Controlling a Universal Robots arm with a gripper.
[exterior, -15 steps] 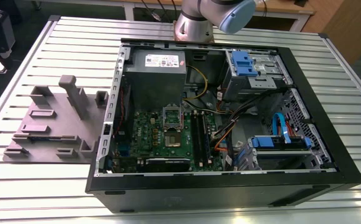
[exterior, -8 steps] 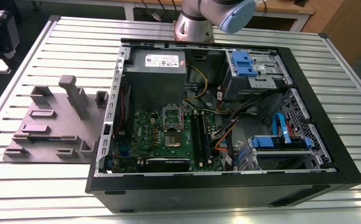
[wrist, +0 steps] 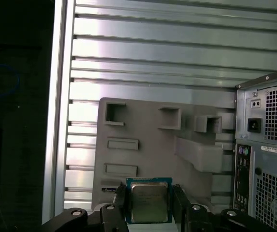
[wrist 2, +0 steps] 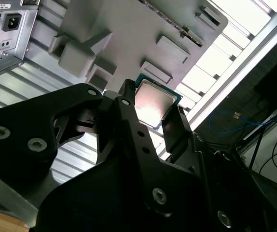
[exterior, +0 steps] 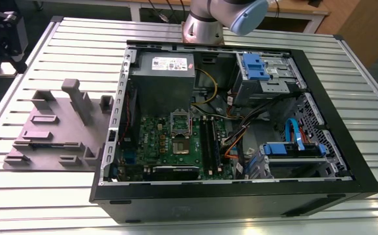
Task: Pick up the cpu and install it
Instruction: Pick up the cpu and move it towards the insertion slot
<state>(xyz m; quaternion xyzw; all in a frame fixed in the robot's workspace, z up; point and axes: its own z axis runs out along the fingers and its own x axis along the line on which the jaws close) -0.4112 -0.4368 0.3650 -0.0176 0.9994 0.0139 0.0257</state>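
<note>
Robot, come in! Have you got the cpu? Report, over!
Gripper shut on cpu. Cpu held up above grey fixture. Computer case alongside, not in the way.

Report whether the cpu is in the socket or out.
Out: the gripper clamps the cpu by its edges over the grey fixture, outside the case.
</note>
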